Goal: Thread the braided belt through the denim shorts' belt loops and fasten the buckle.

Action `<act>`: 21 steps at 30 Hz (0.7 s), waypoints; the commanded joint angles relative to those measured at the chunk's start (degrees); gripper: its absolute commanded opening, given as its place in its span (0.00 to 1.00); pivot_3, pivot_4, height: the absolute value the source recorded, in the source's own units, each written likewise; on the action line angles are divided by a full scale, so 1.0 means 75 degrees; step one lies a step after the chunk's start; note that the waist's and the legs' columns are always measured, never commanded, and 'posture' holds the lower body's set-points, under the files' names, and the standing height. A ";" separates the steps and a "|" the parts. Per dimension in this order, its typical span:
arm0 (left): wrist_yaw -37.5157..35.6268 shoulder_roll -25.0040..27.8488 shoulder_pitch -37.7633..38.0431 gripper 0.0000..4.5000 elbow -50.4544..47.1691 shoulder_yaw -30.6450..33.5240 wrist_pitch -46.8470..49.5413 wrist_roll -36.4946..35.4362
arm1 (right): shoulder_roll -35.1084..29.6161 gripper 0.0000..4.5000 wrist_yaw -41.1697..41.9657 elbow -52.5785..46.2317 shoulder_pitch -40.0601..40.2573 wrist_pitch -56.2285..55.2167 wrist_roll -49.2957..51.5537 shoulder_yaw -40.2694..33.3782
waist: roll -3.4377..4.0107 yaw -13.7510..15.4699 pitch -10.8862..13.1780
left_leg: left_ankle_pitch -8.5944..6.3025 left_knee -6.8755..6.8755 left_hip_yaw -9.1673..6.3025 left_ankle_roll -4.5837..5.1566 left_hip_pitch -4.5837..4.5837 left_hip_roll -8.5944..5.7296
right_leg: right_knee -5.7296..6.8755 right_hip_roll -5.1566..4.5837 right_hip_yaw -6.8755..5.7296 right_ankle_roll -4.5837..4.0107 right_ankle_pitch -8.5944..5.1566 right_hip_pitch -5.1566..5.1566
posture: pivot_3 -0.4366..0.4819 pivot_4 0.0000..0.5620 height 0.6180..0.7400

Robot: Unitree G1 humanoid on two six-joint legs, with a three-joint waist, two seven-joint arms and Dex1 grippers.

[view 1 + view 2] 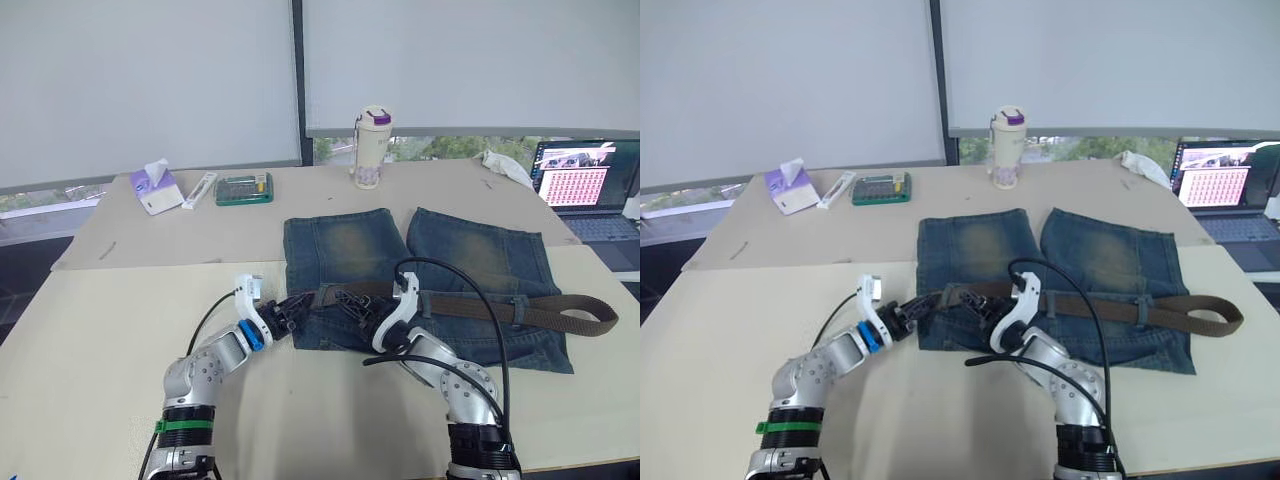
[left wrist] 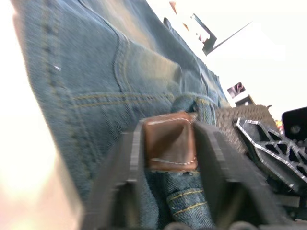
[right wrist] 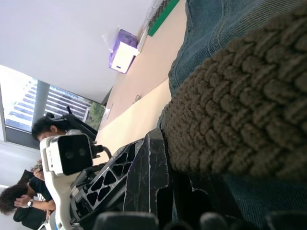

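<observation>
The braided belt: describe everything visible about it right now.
The braided belt is a long, narrow, dark brown woven strap lying flat along the waistband of the denim shorts, passing under belt loops. Its far end doubles back in a loop past the shorts' edge on the robot's right. Its near end carries a smooth brown leather tip, between the left hand's closing fingers. The right hand grips the strap just beside it.

The denim shorts (image 1: 420,285) lie flat, legs pointing away, each with a pale faded patch. The braided belt (image 1: 520,308) runs along the waistband under belt loops (image 1: 519,312), its far end looped past the shorts' edge. Its brown leather tip (image 2: 170,142) sits between the left fingers (image 2: 125,165), which are still closing.
</observation>
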 commanded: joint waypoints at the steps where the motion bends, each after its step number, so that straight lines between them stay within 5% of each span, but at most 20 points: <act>1: -0.0020 -0.0041 -0.0105 0.01 -0.0326 -0.0011 0.0031 -0.0251 | -0.0023 0.00 0.0198 -0.0118 -0.0057 -0.0177 -0.0212 0.0141 | 0.0000 0.0009 0.0000 | 0.0000 0.0000 0.0001 0.0000 0.0000 -0.0002 | 0.0000 -0.0002 0.0000 0.0000 0.0000 0.0000 | 0.48 0.27 1.00; 2: -0.0019 -0.0027 -0.0093 0.00 -0.0338 -0.0016 0.0034 -0.0258 | -0.0042 0.00 0.0247 -0.0117 -0.0053 -0.0160 -0.0214 0.0129 | 0.0000 0.0010 0.0000 | 0.0000 0.0000 0.0001 -0.0001 0.0000 -0.0003 | -0.0001 -0.0004 0.0000 0.0000 0.0000 0.0001 | 0.48 0.27 1.00; 3: -0.0026 0.0004 -0.0078 0.00 -0.0348 -0.0028 0.0031 -0.0242 | -0.0098 0.17 0.0358 -0.0155 -0.0039 -0.0107 -0.0187 0.0135 | 0.0000 0.0010 0.0000 | 0.0000 0.0001 0.0001 -0.0001 0.0000 -0.0005 | -0.0001 -0.0005 0.0000 0.0000 0.0000 0.0002 | 0.48 0.27 1.00; 7: -0.0127 0.0262 -0.0007 0.00 -0.0369 -0.0055 -0.0029 -0.0113 | -0.0374 0.46 0.0717 -0.0460 0.0096 -0.0017 -0.0171 0.0171 | 0.0000 0.0004 0.0000 | 0.0001 0.0001 0.0002 -0.0001 0.0000 -0.0005 | -0.0001 -0.0004 0.0000 0.0000 0.0000 0.0001 | 0.48 0.27 1.00; 14: -0.0781 0.2148 0.0076 0.00 0.0272 0.0402 -0.0570 0.0418 | -0.2777 0.99 0.3303 -0.2524 0.1489 -0.0355 -0.0223 0.0318 | 0.0000 -0.0019 0.0001 | 0.0000 0.0000 0.0003 -0.0001 0.0002 -0.0006 | -0.0007 0.0004 -0.0003 0.0004 -0.0002 0.0000 | 0.48 0.27 1.00; 21: -0.0666 0.3201 -0.0262 0.00 0.1705 0.0771 -0.1984 0.1394 | -0.4251 0.99 0.4362 -0.2676 0.2425 -0.1570 -0.1364 -0.0159 | -0.0016 0.0033 0.0007 | 0.0000 0.0000 0.0013 -0.0001 0.0006 -0.0002 | -0.0012 0.0005 -0.0009 0.0033 -0.0020 0.0008 | 0.48 0.27 1.00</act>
